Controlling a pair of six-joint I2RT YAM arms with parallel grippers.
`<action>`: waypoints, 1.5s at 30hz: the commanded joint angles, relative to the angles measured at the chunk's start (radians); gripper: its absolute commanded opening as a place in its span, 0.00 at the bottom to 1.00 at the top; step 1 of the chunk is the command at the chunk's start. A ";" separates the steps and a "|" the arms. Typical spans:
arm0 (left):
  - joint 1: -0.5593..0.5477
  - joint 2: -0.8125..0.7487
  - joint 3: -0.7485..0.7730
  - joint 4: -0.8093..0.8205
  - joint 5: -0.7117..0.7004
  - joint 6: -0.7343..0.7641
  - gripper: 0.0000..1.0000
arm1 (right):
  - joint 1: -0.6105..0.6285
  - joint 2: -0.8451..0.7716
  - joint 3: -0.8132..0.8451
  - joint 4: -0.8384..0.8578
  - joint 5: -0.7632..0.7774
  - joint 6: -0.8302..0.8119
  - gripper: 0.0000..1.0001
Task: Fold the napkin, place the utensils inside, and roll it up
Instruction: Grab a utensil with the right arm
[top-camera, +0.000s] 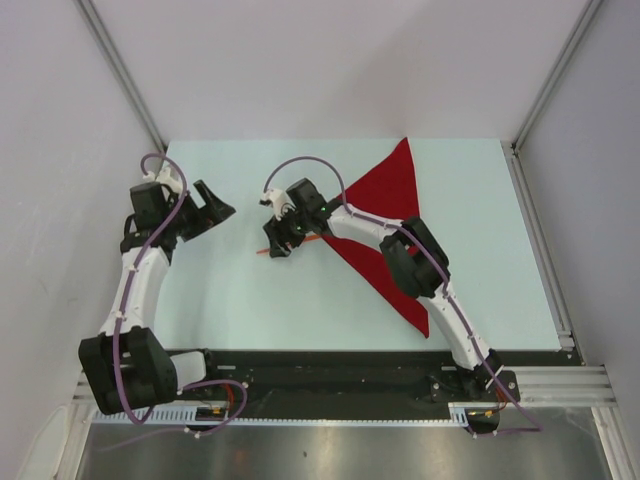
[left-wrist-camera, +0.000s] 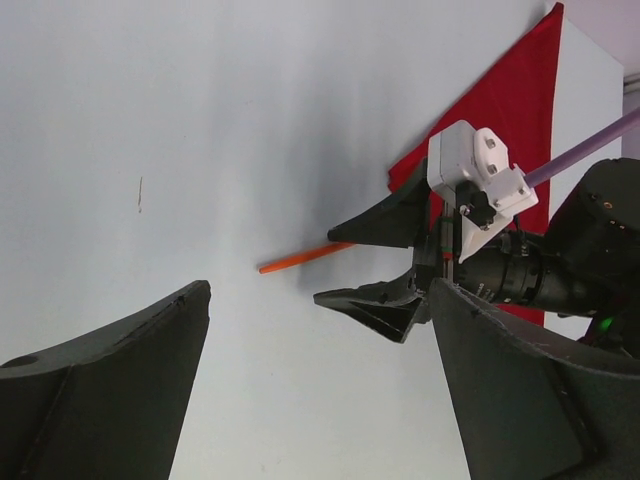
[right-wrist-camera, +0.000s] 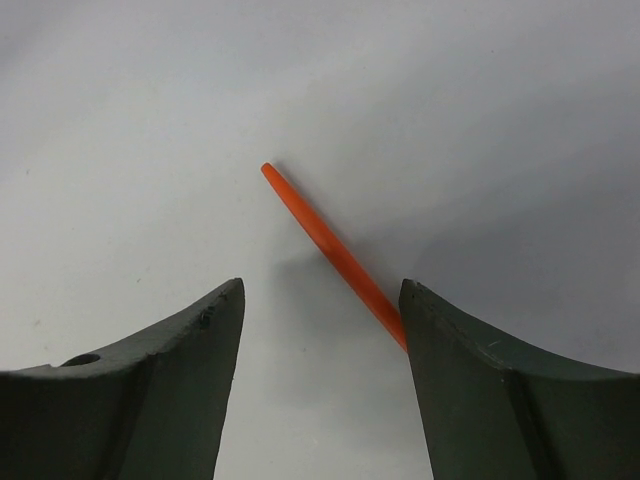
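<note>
The red napkin (top-camera: 385, 195) lies as a folded triangle on the right half of the table, and shows again as the napkin (left-wrist-camera: 510, 110) in the left wrist view. My right arm reaches across it. A thin orange utensil (top-camera: 266, 252) lies flat on the table to its left. My right gripper (top-camera: 283, 243) hovers open over it. In the right wrist view the utensil (right-wrist-camera: 325, 243) runs diagonally and passes under the right finger (right-wrist-camera: 480, 370); the right gripper (right-wrist-camera: 320, 290) grips nothing. My left gripper (top-camera: 218, 212) stands open and empty further left, facing the utensil (left-wrist-camera: 300, 259) and the right gripper (left-wrist-camera: 323, 266).
The pale blue table (top-camera: 230, 300) is bounded by white walls with metal rails (top-camera: 120, 70) at the back corners. A black strip (top-camera: 330, 365) runs along the near edge by the arm bases.
</note>
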 joint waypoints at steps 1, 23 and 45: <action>0.010 -0.037 -0.009 0.038 0.038 -0.015 0.96 | 0.029 -0.038 -0.070 -0.068 0.028 0.016 0.68; 0.012 -0.068 -0.028 0.061 0.083 -0.033 0.96 | 0.219 -0.350 -0.414 0.041 0.440 0.527 0.67; 0.010 -0.074 -0.042 0.084 0.124 -0.051 0.95 | 0.120 -0.279 -0.296 0.081 0.425 0.205 0.59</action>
